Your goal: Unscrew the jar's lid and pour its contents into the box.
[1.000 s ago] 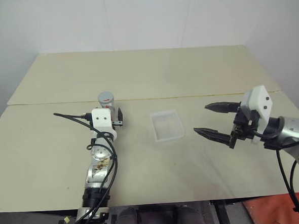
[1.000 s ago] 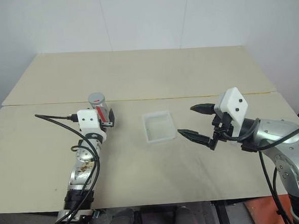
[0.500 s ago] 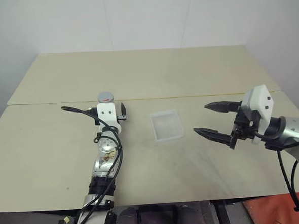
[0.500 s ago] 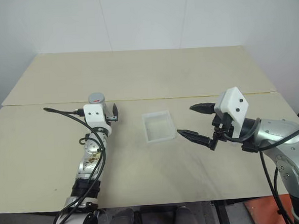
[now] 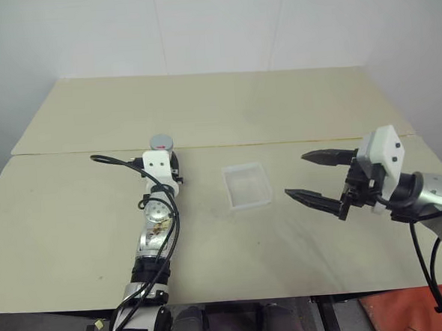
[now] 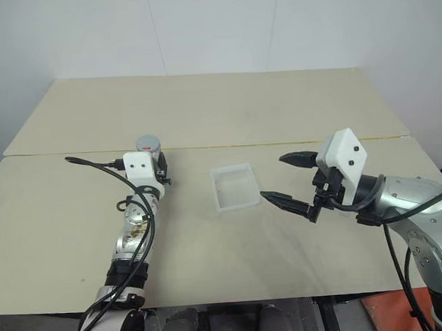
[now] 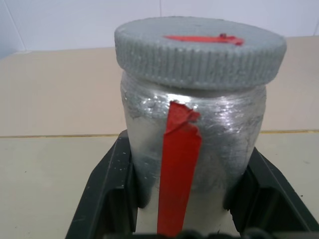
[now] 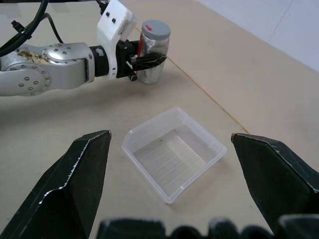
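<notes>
The jar [image 7: 192,149] stands upright on the table, clear with a red stripe down its side. The grey lid [image 7: 199,52], marked red on top, is on it. My left gripper [image 8: 147,60] is shut on the jar, one black finger [image 7: 112,189] pressed to each side of its lower body. The contents are hidden from sight. To the jar's right lies the box [image 5: 247,185], a shallow clear tray. Right of the box my right gripper [image 5: 295,175] hovers open above the table, its fingers [image 8: 84,169] spread wide and pointing at the box.
The beige table [image 5: 225,113] has a seam [image 5: 280,142] running across it just behind the jar. A white wall rises behind the far edge. A black cable [image 5: 115,160] loops off my left wrist.
My left arm has reached forward to the jar and its fingers, open half a second ago, have shut on the jar. The right arm has kept still.
</notes>
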Controlling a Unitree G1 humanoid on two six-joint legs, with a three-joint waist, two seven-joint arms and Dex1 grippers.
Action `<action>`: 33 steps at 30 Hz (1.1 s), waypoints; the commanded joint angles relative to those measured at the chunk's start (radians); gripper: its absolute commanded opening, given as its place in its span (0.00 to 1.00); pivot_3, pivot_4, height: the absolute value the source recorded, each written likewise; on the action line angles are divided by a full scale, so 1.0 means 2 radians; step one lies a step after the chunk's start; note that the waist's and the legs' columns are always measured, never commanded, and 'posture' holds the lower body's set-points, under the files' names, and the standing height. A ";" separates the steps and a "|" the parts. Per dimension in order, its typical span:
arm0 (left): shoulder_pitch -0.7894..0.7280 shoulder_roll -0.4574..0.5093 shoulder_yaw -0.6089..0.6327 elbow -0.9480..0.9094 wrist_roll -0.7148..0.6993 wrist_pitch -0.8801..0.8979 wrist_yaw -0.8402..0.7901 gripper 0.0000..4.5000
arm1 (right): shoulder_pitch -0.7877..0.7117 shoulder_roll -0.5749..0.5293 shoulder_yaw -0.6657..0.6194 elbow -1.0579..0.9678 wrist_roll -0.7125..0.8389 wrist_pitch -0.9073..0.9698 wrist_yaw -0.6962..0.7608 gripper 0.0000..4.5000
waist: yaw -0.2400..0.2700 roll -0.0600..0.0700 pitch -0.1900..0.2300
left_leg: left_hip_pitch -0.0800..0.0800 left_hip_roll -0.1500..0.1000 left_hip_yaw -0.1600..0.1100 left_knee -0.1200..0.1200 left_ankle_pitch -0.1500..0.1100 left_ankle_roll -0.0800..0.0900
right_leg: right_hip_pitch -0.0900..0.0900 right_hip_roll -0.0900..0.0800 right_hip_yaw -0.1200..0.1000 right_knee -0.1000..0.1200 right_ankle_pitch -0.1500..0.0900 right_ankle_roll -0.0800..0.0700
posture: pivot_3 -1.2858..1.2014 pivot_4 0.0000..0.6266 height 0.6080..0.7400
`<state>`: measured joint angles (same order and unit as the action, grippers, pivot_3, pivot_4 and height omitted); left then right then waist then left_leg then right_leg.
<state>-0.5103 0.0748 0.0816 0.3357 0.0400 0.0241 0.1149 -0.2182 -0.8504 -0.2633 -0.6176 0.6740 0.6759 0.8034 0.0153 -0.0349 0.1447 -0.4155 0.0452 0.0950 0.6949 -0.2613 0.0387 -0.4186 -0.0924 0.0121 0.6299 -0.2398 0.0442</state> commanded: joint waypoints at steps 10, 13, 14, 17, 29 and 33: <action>-0.051 0.136 -0.009 -0.092 -0.086 0.066 -0.251 0.43 | -0.136 0.053 0.055 0.016 0.013 -0.008 -0.028 1.00 | -0.004 0.000 0.000 | 0.000 0.000 0.000 0.000 0.000 -0.001 | -0.001 0.000 0.000 0.001 0.000 0.000 | 0.52 0.24 1.00; -0.064 0.172 0.002 -0.110 -0.154 0.107 -0.347 0.43 | -0.180 0.079 0.073 0.031 0.023 0.002 -0.037 1.00 | -0.003 0.000 0.000 | 0.000 0.000 0.001 0.000 0.001 -0.001 | -0.001 0.000 0.000 0.001 0.000 0.000 | 0.52 0.24 1.00; -0.067 0.179 0.004 -0.113 -0.168 0.115 -0.366 0.43 | -0.188 0.085 0.076 0.034 0.025 0.005 -0.039 1.00 | -0.003 0.000 0.000 | 0.000 0.000 0.001 0.000 0.001 -0.001 | -0.001 0.000 0.000 0.001 0.000 0.000 | 0.52 0.24 1.00; -0.082 0.226 0.005 -0.103 -0.229 0.159 -0.487 0.43 | -0.224 0.108 0.093 0.050 0.031 0.015 -0.044 1.00 | -0.003 0.000 0.000 | -0.001 0.000 0.001 0.000 0.002 -0.003 | -0.001 0.000 -0.001 0.001 0.000 0.000 | 0.52 0.24 1.00; -0.146 0.277 -0.040 -0.018 -0.273 0.151 -0.779 0.43 | -0.345 0.199 0.172 0.113 0.019 0.070 -0.089 1.00 | -0.004 0.000 0.000 | -0.003 0.001 0.004 0.001 0.002 -0.003 | -0.002 0.001 -0.002 0.002 0.000 0.000 | 0.52 0.24 1.00; -0.160 0.260 -0.046 -0.006 -0.266 0.138 -0.785 0.43 | -0.374 0.231 0.195 0.134 0.004 0.099 -0.122 1.00 | -0.006 0.000 0.000 | -0.004 0.001 0.004 0.001 0.002 -0.004 | -0.003 0.001 -0.002 0.002 0.000 0.000 | 0.52 0.24 1.00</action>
<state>-0.7954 0.5947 -0.0194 0.3332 -0.4903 0.3245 -1.4394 -0.9326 -0.3982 0.1277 -0.3434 0.6957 0.8541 0.5901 0.0039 -0.0341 0.1452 -0.4231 0.0470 0.1026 0.6965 -0.2568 0.0315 -0.4243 -0.0901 0.0088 0.6338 -0.2400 0.0441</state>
